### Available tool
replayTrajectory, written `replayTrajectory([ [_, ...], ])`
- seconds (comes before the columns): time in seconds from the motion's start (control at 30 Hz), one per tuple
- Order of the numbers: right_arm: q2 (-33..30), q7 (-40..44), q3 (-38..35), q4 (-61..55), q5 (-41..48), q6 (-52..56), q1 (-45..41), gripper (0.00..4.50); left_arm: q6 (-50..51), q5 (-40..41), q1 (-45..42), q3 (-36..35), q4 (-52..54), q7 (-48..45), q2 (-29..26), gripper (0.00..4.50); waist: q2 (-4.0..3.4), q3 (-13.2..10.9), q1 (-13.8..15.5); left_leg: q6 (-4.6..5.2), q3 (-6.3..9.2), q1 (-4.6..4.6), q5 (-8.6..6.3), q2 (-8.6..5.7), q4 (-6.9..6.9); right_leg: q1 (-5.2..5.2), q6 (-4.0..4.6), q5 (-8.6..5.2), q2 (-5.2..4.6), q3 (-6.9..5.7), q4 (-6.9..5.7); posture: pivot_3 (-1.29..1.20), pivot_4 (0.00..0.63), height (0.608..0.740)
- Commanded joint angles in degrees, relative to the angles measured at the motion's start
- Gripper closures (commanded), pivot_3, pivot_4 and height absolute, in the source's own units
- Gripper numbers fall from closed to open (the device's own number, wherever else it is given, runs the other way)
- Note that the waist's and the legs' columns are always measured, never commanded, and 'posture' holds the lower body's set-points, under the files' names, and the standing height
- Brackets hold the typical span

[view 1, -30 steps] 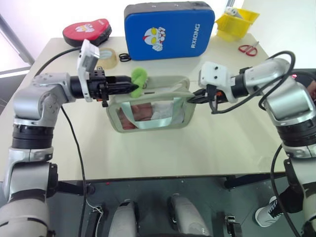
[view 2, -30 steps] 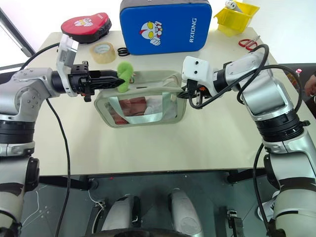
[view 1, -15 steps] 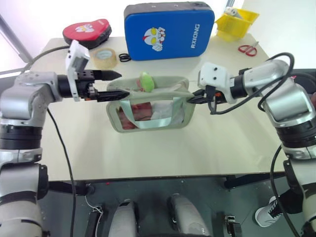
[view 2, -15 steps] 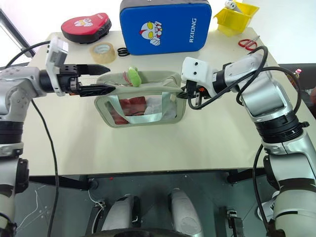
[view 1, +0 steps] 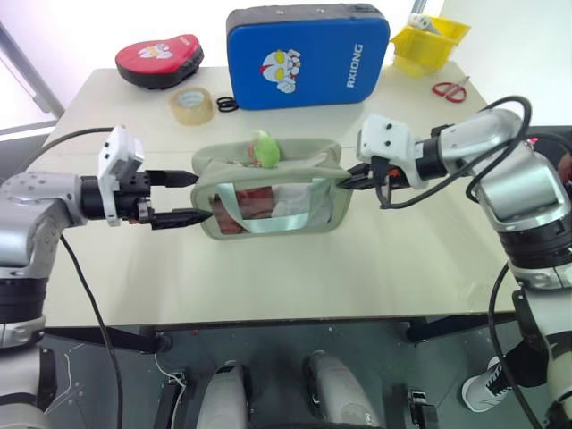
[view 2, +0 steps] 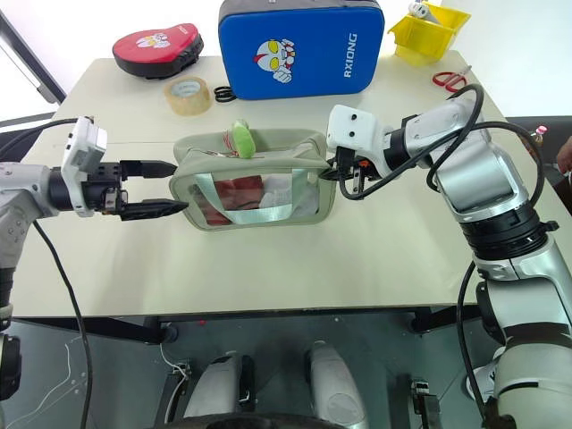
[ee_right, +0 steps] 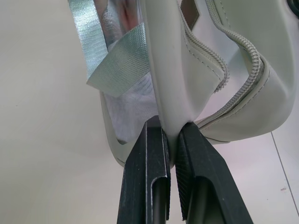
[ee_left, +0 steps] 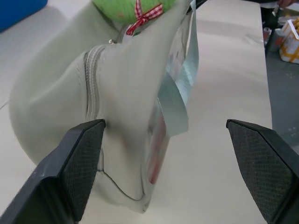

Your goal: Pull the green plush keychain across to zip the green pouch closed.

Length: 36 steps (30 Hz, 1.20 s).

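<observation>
At the middle of the desk (view 1: 375,268), the green pouch (view 1: 273,192) is pinched by the right pincer (view 1: 347,180); the left pincer (view 1: 183,197) is spread, empty, beside it. The green plush keychain (view 1: 263,147) is seen resting on top.

Your left gripper (view 1: 185,197) spread wide, arm reaching in level from the left, your right gripper (ee_right: 170,140) clamped tight, wrist angled down.

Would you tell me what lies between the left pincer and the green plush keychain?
In the left eye view, only the green pouch's left end separates the left pincer from the keychain.
</observation>
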<state>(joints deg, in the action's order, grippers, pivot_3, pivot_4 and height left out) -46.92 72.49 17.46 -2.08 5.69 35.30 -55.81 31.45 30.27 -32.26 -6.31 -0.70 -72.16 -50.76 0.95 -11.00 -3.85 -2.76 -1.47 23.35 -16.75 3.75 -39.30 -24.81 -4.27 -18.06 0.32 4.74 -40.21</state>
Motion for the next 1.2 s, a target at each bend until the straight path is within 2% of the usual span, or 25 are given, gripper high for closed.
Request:
replayTrajectory([
  [0.03,-0.1,0.3,-0.3,-1.6,0.0,0.2,-0.8,4.50,-3.3,-2.4,-1.6,1.2,-0.8,1.3,1.1,2.38,0.00,0.0,-0.1,0.00,-0.01,0.00,0.00,0.00,0.00,0.00,0.00,0.00,0.00,0.00,0.00,0.00,0.150,0.737],
  [0.17,-0.3,0.3,-0.6,-2.1,0.1,0.6,-0.6,4.50,-4.0,-3.6,-3.0,2.0,-2.3,1.8,2.1,4.44,0.00,0.0,-0.1,0.00,0.01,0.00,0.00,0.00,0.00,-0.01,0.00,0.00,0.00,0.00,0.00,0.00,0.150,0.737],
  [0.27,-0.7,0.4,-0.8,-2.7,0.2,0.9,-0.1,4.50,-4.6,-4.3,-3.4,2.3,-2.8,1.8,2.3,4.44,0.00,0.0,0.0,0.00,0.00,0.00,0.00,0.00,0.00,0.00,0.00,0.00,-0.01,0.00,0.00,0.00,0.150,0.737],
  [0.37,-2.4,2.1,-1.8,-4.6,1.6,1.4,0.5,3.42,-5.7,-5.4,-3.8,2.9,-3.1,2.2,2.8,4.50,0.00,0.0,0.1,0.00,0.00,0.00,0.00,0.00,0.00,0.00,0.00,0.00,-0.01,0.00,0.00,0.00,0.150,0.737],
  [0.47,-3.5,4.2,-4.1,-6.2,4.6,1.7,0.5,1.97,-6.1,-5.7,-3.8,3.1,-3.2,2.2,3.0,4.50,0.00,0.0,0.4,0.00,0.01,0.01,0.00,-0.01,0.00,0.00,0.00,0.00,-0.02,0.00,0.01,0.00,0.150,0.737],
  [0.53,-2.8,4.9,-8.4,-4.7,9.2,4.1,-2.4,0.86,-6.3,-5.9,-3.9,3.3,-3.4,2.3,3.1,4.50,0.00,0.0,0.5,0.00,0.01,0.01,0.00,-0.01,-0.01,0.00,0.00,0.00,-0.02,0.00,0.01,0.00,0.150,0.737],
  [0.6,-1.0,3.5,-10.5,-3.1,11.8,7.4,-5.2,0.04,-6.5,-6.0,-3.9,3.3,-3.4,2.3,3.2,4.50,-0.02,0.0,0.7,0.00,0.00,0.01,0.00,-0.01,-0.01,0.01,0.00,0.00,-0.02,0.00,0.00,0.00,0.150,0.737],
  [0.83,12.9,-9.9,-10.7,0.9,17.2,30.9,-16.4,0.04,-6.8,-6.2,-3.2,3.2,-2.3,2.6,3.7,4.50,-0.01,0.0,0.3,0.01,0.05,-0.04,0.02,0.02,-0.01,0.00,0.02,0.01,0.00,-0.04,-0.11,0.00,0.150,0.737],
  [0.93,15.1,-13.0,-8.9,1.7,17.7,36.3,-18.3,0.04,-6.6,-6.2,-3.2,3.0,-2.2,2.9,3.8,4.50,-0.01,0.0,0.9,0.01,0.04,0.04,0.02,-0.01,-0.02,0.00,0.01,0.01,-0.05,-0.04,-0.05,0.00,0.150,0.737],
  [1.17,18.6,-18.6,-7.1,4.2,18.2,40.4,-19.8,0.04,-6.7,-6.2,-3.0,3.0,-2.0,3.0,3.9,4.50,-0.01,0.0,1.2,0.02,0.02,0.07,0.02,-0.02,0.01,-0.06,0.01,0.01,-0.03,-0.04,0.01,0.00,0.150,0.737],
  [1.2,19.1,-19.2,-7.1,4.4,18.4,40.9,-19.9,0.57,-6.7,-6.2,-2.9,3.1,-2.1,3.0,3.9,4.50,-0.01,0.0,1.2,0.02,0.02,0.06,0.02,-0.02,0.01,-0.06,0.01,0.01,-0.02,-0.04,0.00,0.00,0.150,0.737],
])
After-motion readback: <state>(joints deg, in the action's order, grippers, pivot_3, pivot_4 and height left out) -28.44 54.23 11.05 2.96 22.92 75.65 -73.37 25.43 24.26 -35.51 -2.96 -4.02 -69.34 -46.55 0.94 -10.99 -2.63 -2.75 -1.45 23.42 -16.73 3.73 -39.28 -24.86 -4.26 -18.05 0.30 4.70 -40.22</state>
